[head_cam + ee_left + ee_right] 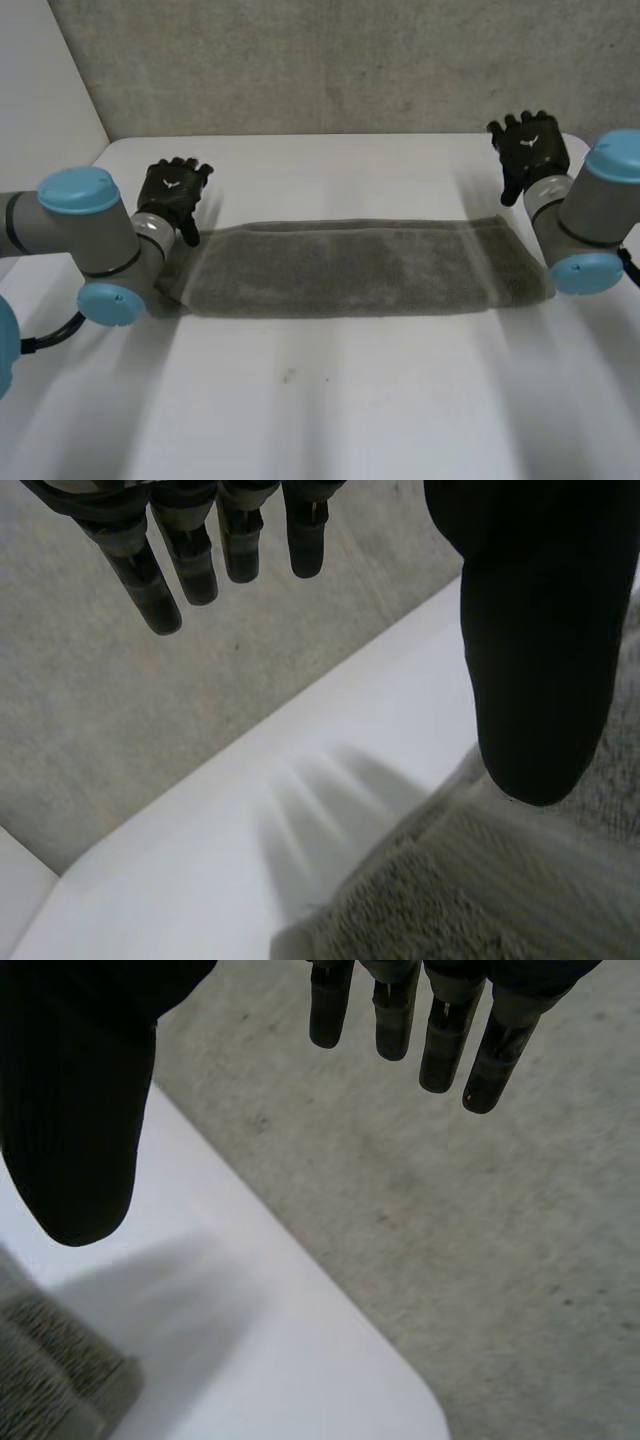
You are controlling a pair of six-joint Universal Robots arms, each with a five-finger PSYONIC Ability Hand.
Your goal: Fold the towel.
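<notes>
A grey-green towel (350, 268) lies folded into a long band across the middle of the white table (330, 400). My left hand (173, 193) hovers just past the towel's left end, fingers straight and spread, holding nothing. In the left wrist view its fingers (190, 560) and thumb (535, 650) are apart, with the towel's end (480, 890) below the thumb. My right hand (530, 148) is raised above the towel's right end, open and empty. The right wrist view shows its fingers (440, 1030) and thumb (75, 1110) spread over the table corner, with the towel's corner (50, 1370) beneath the thumb.
A grey concrete wall (330, 60) stands behind the table. The table's far right corner (400, 1390) is rounded and lies close to my right hand. Bare table stretches in front of the towel.
</notes>
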